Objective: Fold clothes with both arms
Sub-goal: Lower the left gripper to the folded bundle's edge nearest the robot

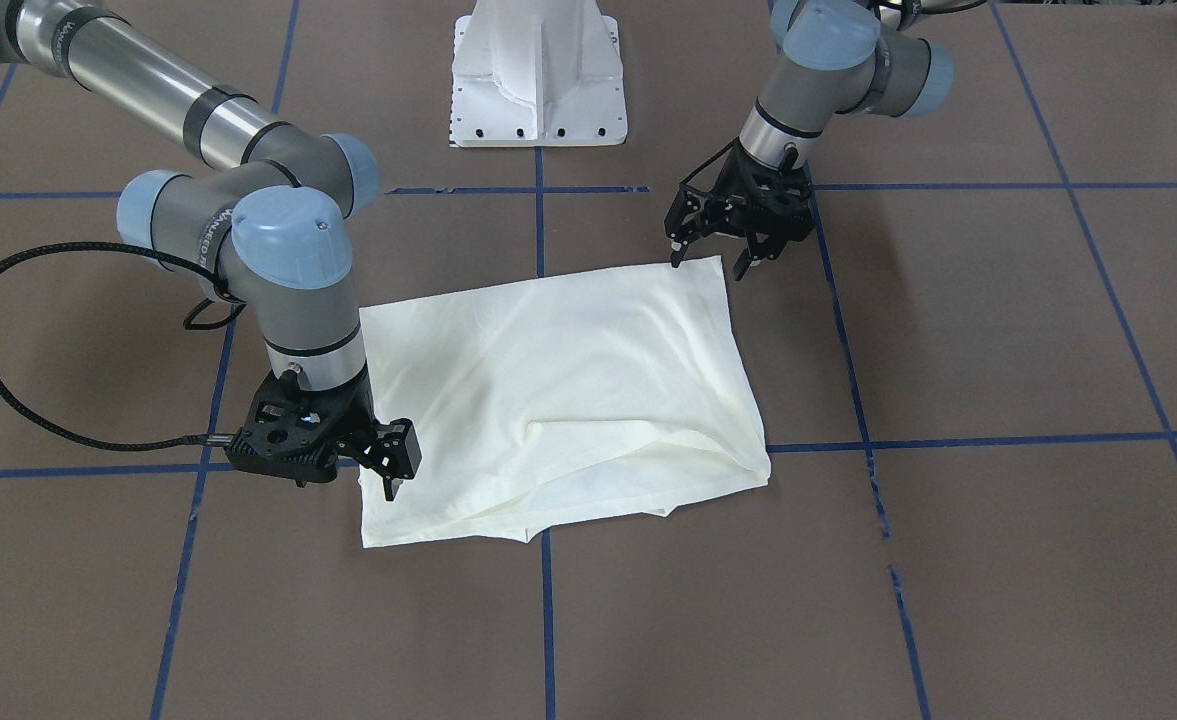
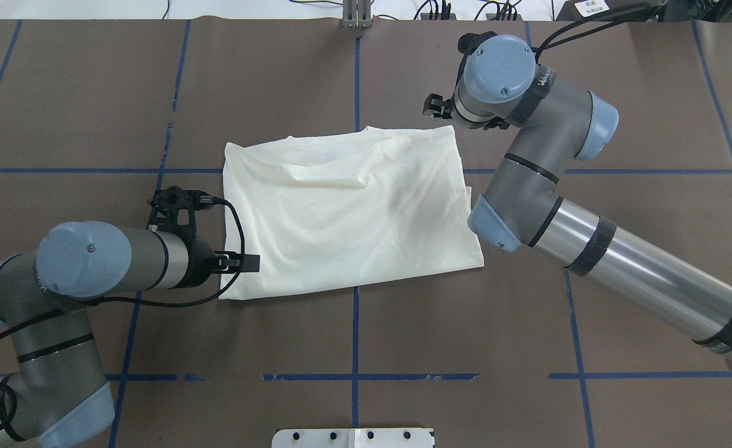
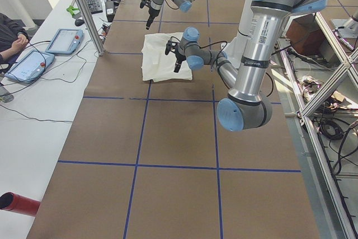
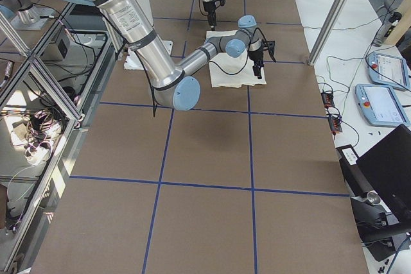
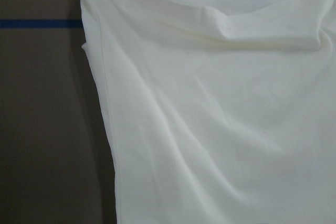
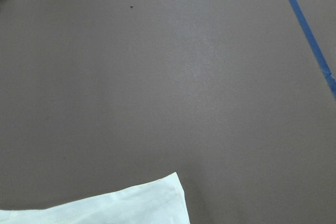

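The cream-white shirt lies folded into a rough rectangle in the middle of the brown table, plain side up, with no print showing. It also shows in the overhead view. My left gripper is open and empty, and hovers just over the shirt's corner nearest the robot on my left; in the overhead view it is beside the shirt's left edge. My right gripper looks open and empty above the shirt's far right corner. The left wrist view shows the shirt's left edge. The right wrist view shows one corner.
The white base plate stands at the robot's side of the table. Blue tape lines cross the brown surface. Tablets and a seated person are on the bench beyond the table. A red cylinder lies there too.
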`<state>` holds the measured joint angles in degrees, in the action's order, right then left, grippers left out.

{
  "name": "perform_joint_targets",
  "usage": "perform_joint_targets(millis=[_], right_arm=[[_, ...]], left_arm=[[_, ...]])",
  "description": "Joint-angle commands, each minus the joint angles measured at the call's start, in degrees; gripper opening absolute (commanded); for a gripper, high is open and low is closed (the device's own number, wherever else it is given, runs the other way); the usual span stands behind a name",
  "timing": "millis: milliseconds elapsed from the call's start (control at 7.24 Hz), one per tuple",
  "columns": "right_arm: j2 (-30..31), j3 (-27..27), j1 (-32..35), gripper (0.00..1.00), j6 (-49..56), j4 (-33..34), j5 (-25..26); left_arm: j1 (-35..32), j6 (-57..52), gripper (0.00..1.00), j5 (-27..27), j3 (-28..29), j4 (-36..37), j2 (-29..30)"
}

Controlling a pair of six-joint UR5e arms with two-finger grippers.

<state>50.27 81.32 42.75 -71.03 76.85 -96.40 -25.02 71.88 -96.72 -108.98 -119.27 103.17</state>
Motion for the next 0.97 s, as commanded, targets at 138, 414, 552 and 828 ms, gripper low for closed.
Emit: perform_joint_targets(millis=[138,414,552,828], right_arm=[[0.01,0.06,-0.04,1.00,-0.07,-0.03,0.08],[0.01,0.06,-0.04,1.00,-0.16,-0.03,0.16],[0.09,0.06,-0.04,1.00,-0.16,-0.03,0.16],[0.18,0.06,-0.04,1.00,-0.16,-0.03,0.25]], left_arm=[[2.25,1.68,0.78,2.50,0.78,-0.35,-1.91],[2.95,1.68,0.78,2.59,0.96,-0.26,-2.18],[3.22,1.68,0.76,2.59,1.22,-0.26,-2.18],[3.74,1.68,0.58,2.59,1.48,-0.26,-2.18]])
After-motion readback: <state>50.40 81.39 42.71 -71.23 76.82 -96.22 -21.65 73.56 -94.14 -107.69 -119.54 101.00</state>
